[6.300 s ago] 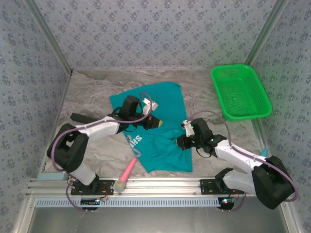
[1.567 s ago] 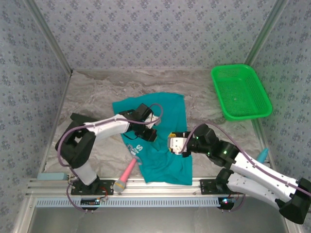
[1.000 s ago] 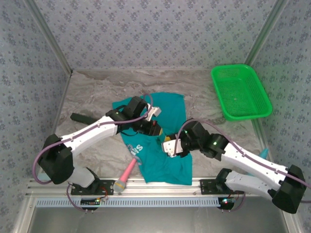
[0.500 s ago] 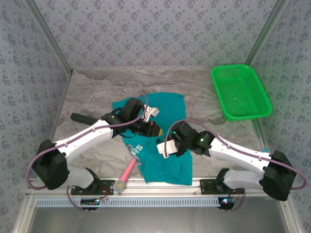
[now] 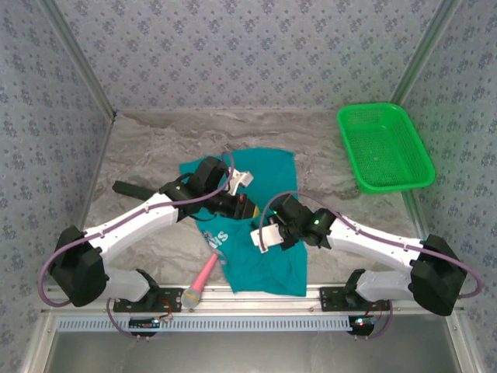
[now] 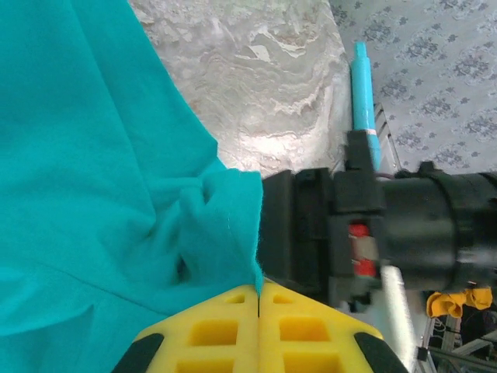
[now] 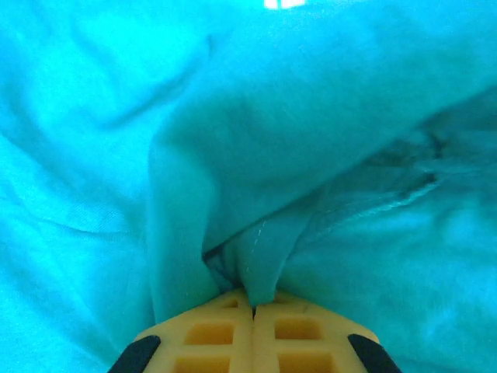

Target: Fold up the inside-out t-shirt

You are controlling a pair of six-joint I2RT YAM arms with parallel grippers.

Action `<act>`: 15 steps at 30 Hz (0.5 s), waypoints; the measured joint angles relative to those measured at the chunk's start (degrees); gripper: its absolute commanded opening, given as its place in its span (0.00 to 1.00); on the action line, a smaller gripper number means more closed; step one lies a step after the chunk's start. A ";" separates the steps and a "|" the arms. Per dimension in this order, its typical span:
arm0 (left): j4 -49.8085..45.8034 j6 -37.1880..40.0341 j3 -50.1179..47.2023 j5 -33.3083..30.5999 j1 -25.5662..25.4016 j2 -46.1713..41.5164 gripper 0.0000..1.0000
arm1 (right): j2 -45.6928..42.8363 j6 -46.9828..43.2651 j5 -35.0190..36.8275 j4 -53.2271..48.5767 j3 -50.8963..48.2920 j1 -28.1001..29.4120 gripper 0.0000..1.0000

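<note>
**Top external view.** You see a grey marbled table (image 5: pixel 155 148) enclosed by walls of blue-grey patterned wallpaper (image 5: pixel 233 47), with a metal rail (image 5: pixel 256 296) along the lower edge. The inside-out t-shirt (image 5: pixel 268 260) lies crumpled at the centre of the frame. The left gripper (image 5: pixel 248 209) and the right gripper (image 5: pixel 258 236) meet over its middle, close beside each other. A green basket (image 5: pixel 384 148) sits at the upper right, well apart from the cloth. A pink-handled tool (image 5: pixel 203 277) lies at the lower left of the shirt, and a black object (image 5: pixel 128 189) lies at the left.

**Left wrist view.** Your left gripper (image 6: pixel 258 292) has its yellow fingers (image 6: pixel 213 334) pressed together, with an edge of the inside-out t-shirt (image 6: pixel 78 155) caught between them. Marbled table (image 6: pixel 256 78) fills the upper centre, wallpaper (image 6: pixel 435 54) the upper right. The black body of the right arm (image 6: pixel 404 225) crosses the right side, with a blue marker (image 6: pixel 362 93) above it.

**Right wrist view.** Your right gripper (image 7: pixel 253 311) is closed tight, and a raised fold of the inside-out t-shirt (image 7: pixel 311 116) is pinched between its yellow fingers (image 7: pixel 206 338). Teal cloth surrounds the fingers on every side.
</note>
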 measured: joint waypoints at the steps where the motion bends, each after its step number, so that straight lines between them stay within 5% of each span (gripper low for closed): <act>1: 0.00 0.11 0.00 -0.26 0.20 0.00 0.00 | -1.03 -0.07 -0.48 -0.02 0.00 0.02 0.00; 15: -4.44 5.05 1.62 -10.84 5.01 9.94 0.00 | -18.71 -1.22 -0.22 0.09 -2.71 8.85 0.00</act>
